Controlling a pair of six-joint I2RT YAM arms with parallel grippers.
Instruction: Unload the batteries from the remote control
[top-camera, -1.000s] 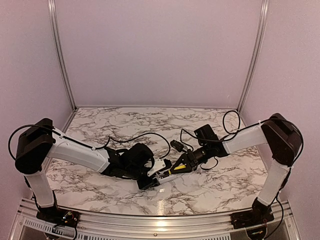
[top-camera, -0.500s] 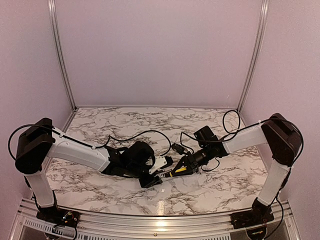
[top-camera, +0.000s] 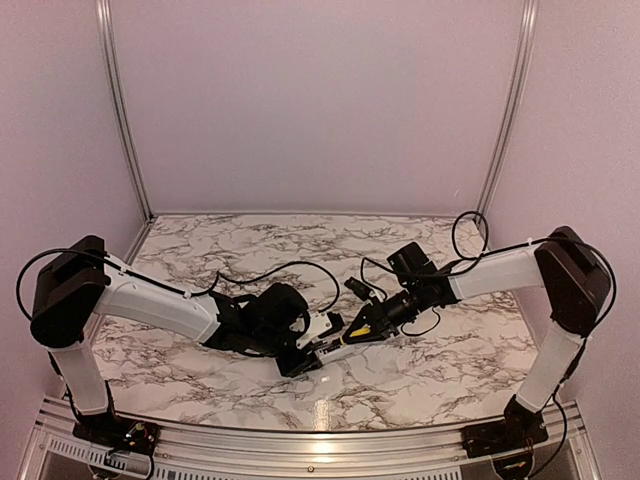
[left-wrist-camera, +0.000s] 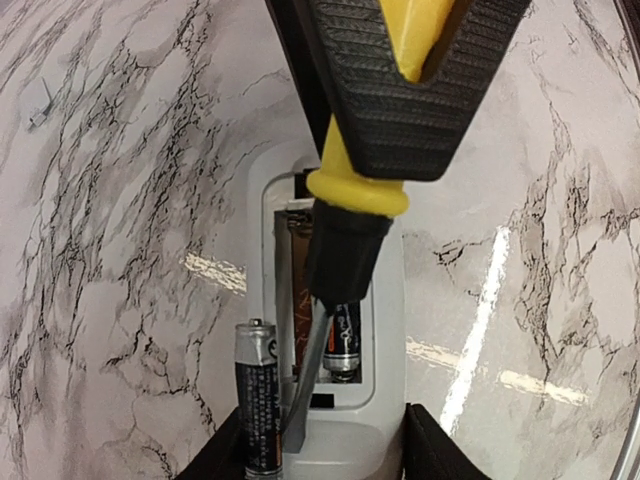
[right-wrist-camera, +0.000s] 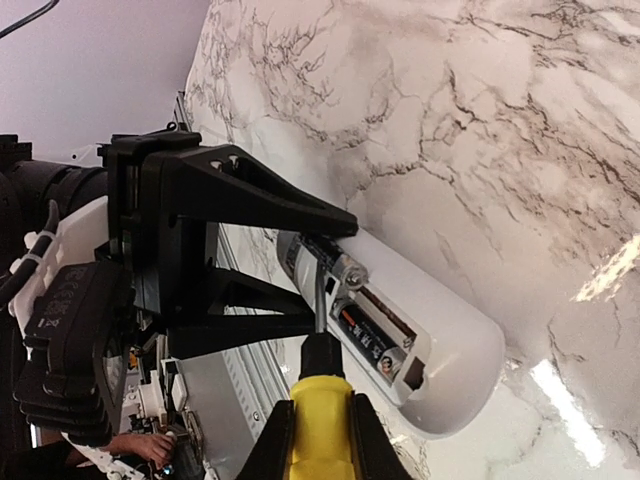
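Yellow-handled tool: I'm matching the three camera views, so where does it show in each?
Top external: yellow-handled tool just right of centre, lower half.
Left wrist: upper centre, shaft reaching over the remote control's bay.
Right wrist: bottom centre.
Shared landmark: the white remote control.

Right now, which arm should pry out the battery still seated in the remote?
Right. The right gripper is shut on the yellow-handled tool, its tip over the remote control beside the loose battery; the left gripper clamps the remote control.

Right gripper (top-camera: 370, 323) drifts slightly away from the near edge of the table (top-camera: 250, 240), yellow-handled tool (top-camera: 352, 332) going with it; right elbow (top-camera: 575, 275) swings outward.
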